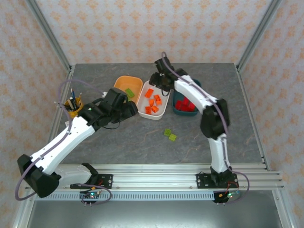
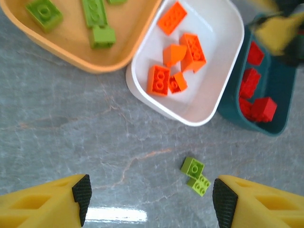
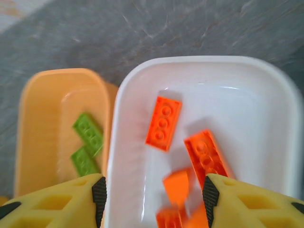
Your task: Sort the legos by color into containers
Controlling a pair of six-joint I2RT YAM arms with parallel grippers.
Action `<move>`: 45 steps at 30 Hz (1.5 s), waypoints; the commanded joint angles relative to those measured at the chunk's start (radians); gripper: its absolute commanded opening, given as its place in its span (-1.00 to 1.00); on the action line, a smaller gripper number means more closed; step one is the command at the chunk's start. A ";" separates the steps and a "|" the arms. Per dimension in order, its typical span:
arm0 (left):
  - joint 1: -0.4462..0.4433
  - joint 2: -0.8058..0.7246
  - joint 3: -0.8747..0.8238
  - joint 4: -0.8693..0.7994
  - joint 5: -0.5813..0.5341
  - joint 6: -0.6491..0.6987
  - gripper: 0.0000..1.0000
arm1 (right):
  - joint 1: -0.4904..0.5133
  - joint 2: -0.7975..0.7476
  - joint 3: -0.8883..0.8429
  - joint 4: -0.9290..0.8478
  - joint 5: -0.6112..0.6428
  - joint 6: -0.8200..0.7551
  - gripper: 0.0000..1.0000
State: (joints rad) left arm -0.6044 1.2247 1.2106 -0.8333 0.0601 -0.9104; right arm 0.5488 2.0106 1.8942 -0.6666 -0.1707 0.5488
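Grey marbled tabletop (image 1: pixel 142 147) under peach patterned wallpaper (image 1: pixel 142 28), with aluminium posts (image 1: pixel 47 33) framing the cell. At the centre of the overhead view, the orange tub (image 1: pixel 118 85), white tub (image 1: pixel 164 110) and teal tub (image 1: pixel 183 113) sit side by side, holding green legos (image 2: pixel 95 19), orange legos (image 2: pixel 175 66) and red legos (image 2: pixel 256 102) in turn. Two loose green legos (image 1: pixel 169 134) lie touching on the table just below the tubs. To the left of that pair the left gripper (image 2: pixel 151 192) hovers wide and empty, while the right gripper (image 3: pixel 154 194) hangs above the white tub, fingers apart, nothing between them
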 commanded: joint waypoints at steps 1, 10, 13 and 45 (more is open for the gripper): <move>-0.060 0.088 0.032 -0.012 0.042 -0.049 0.43 | 0.023 -0.268 -0.179 0.006 0.069 -0.091 0.18; -0.269 0.523 0.338 -0.062 0.097 0.042 0.44 | 0.101 -0.911 -0.748 -0.194 0.032 -0.059 0.39; -0.311 0.671 0.454 -0.125 0.094 0.085 0.44 | 0.109 -1.093 -0.881 -0.273 -0.016 0.004 0.44; -0.268 1.090 0.720 -0.213 0.036 0.208 -0.01 | 0.109 -1.449 -1.143 -0.343 -0.078 0.175 0.57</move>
State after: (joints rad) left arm -0.8703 2.2898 1.9011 -1.0401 0.0906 -0.7189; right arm 0.6540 0.5690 0.7647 -1.0100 -0.2558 0.7147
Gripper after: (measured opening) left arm 0.502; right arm 0.786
